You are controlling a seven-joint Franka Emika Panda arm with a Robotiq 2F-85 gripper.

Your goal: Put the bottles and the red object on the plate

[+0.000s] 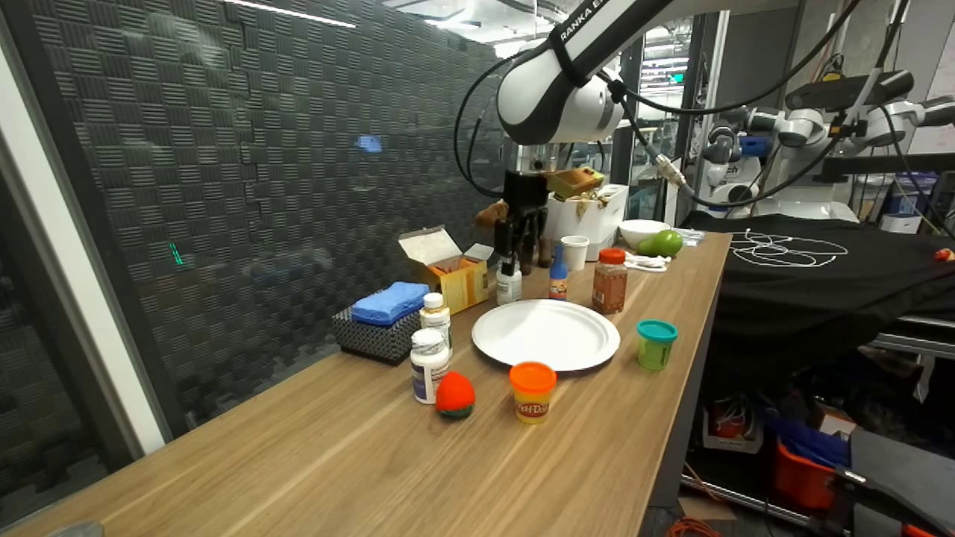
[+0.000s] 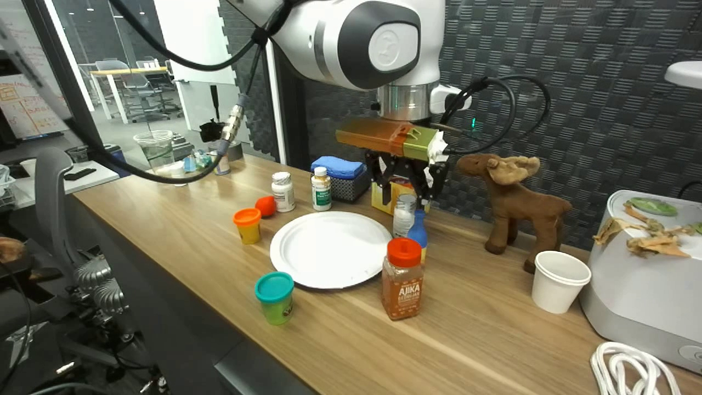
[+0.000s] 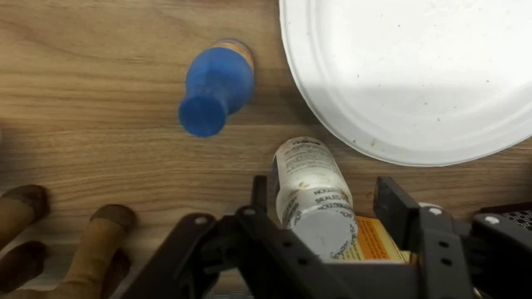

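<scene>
My gripper (image 3: 323,187) is open, its fingers either side of the upper part of a white bottle (image 3: 314,174), with a gap on the right. That bottle stands upright beside the plate (image 3: 415,83) and also shows in an exterior view (image 2: 403,218). The bare white plate (image 1: 545,332) lies mid-table. Two more white bottles (image 1: 430,365) (image 1: 436,317) stand beyond it, near the red object (image 1: 455,393), a red ball-like thing with a green base. The brownish bottle with a red cap (image 2: 403,291) and a blue bottle (image 2: 417,230) stand at the plate's right side there.
An orange-lidded cup (image 1: 533,391) and a green cup (image 1: 656,344) stand close to the plate. A yellow box (image 1: 462,287), a dark box with a blue sponge (image 1: 392,302), a plush moose (image 2: 518,203) and a white paper cup (image 2: 559,281) are also on the table.
</scene>
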